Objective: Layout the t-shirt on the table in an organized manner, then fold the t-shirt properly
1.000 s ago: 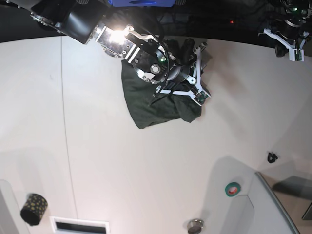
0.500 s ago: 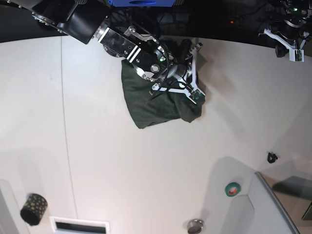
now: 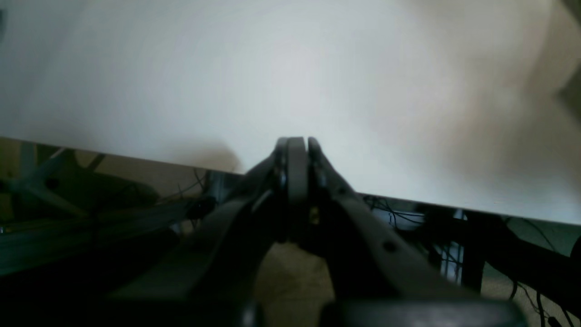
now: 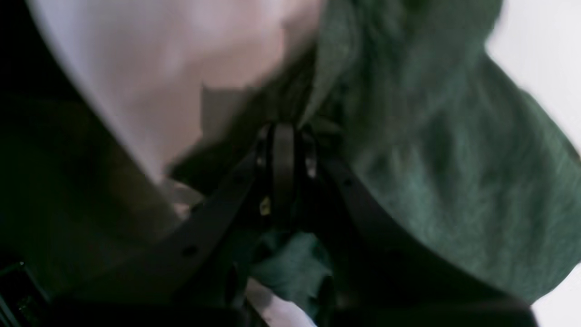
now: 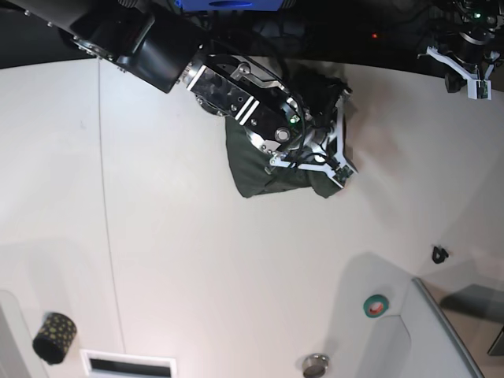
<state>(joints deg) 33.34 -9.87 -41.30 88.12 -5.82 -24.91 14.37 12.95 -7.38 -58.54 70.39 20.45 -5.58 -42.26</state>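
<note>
Jaws clamped: right gripper (image 4: 283,136) pinching bunched green t-shirt (image 5: 272,169) on table (image 5: 173,260); left gripper (image 3: 295,147) closed, holding nothing

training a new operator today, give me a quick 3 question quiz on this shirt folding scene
1. True or false: the t-shirt lies flat and spread out on the table.
2. Which end effector is shut on the shirt: A) left, B) right, C) both?
3. Fill in: the green tape roll sits near the table's ____ corner tray, seen from the base view: lower right or upper left?

Key
1. False: it is bunched in a heap under the right arm.
2. B: the right end effector pinches green fabric; the left end effector is shut on nothing, at the table edge.
3. Lower right.
</note>
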